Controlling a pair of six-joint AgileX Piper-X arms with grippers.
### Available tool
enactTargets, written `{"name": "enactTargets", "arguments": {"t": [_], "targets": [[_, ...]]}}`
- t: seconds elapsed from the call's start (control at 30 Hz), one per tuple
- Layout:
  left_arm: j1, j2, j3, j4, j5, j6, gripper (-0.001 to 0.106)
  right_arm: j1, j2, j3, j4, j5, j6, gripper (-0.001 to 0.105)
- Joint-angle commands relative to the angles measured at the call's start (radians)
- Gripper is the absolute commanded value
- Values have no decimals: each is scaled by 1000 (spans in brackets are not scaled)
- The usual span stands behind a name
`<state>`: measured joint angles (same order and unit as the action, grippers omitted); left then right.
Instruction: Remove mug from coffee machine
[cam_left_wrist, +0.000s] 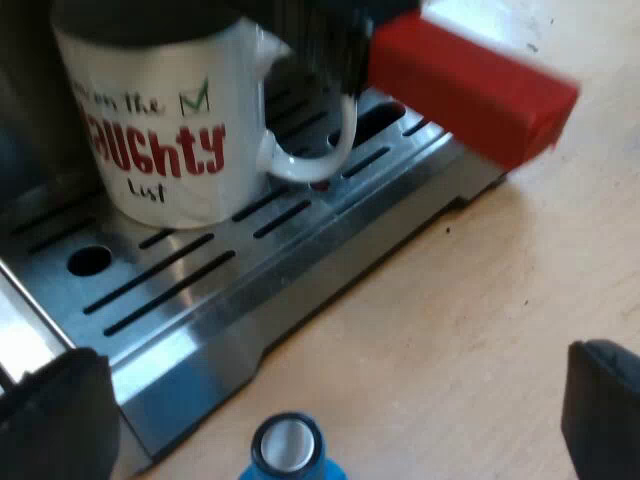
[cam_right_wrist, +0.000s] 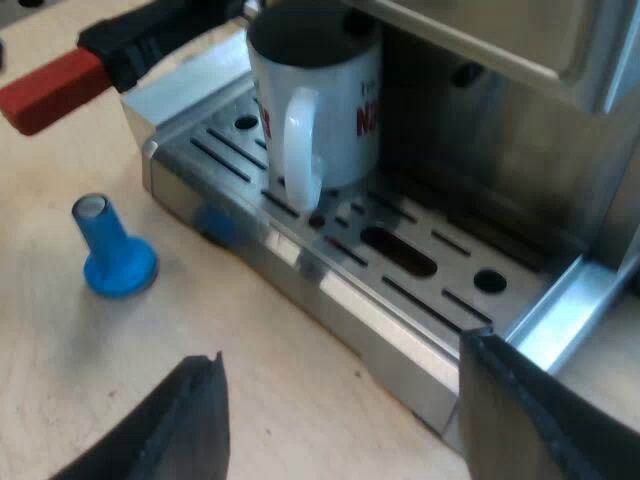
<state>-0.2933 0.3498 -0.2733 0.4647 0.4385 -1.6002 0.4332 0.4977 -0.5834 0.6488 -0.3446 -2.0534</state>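
Note:
A white mug (cam_left_wrist: 170, 130) with red lettering stands upright on the espresso machine's slotted metal drip tray (cam_left_wrist: 200, 300), its handle (cam_left_wrist: 315, 150) turned outward toward the tray's edge. The same mug (cam_right_wrist: 320, 100) stands under the machine's front in the right wrist view. My left gripper (cam_left_wrist: 335, 420) is open over the wooden tabletop just off the tray, apart from the mug. My right gripper (cam_right_wrist: 340, 410) is open too, its black fingers (cam_right_wrist: 190, 420) wide apart before the tray (cam_right_wrist: 330, 280), short of the mug.
The holder's dark handle with its red end (cam_left_wrist: 470, 85) juts out from the machine above the mug's handle; the red end (cam_right_wrist: 50, 90) also shows near the tray's corner. A blue tamper (cam_right_wrist: 112, 250) stands upright on the wooden table (cam_right_wrist: 100, 380) close to the tray; its top (cam_left_wrist: 288, 447) lies between my left fingers.

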Motion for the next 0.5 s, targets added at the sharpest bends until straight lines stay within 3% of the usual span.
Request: {"name": "enactTargets", "arguments": {"t": [0.03, 0.27, 0.4, 0.5], "targets": [[-6, 0, 58, -121, 7, -14, 90, 15, 0, 44, -120, 5, -16, 52], [-6, 0, 91, -166, 7, -14, 90, 36, 0, 137, -273, 16, -16, 53], [-6, 0, 91, -172, 7, -14, 90, 69, 0, 190, -349, 43, -14, 62], [-6, 0, 91, -179, 7, -14, 90, 101, 0, 227, -378, 55, -7, 63]]}}
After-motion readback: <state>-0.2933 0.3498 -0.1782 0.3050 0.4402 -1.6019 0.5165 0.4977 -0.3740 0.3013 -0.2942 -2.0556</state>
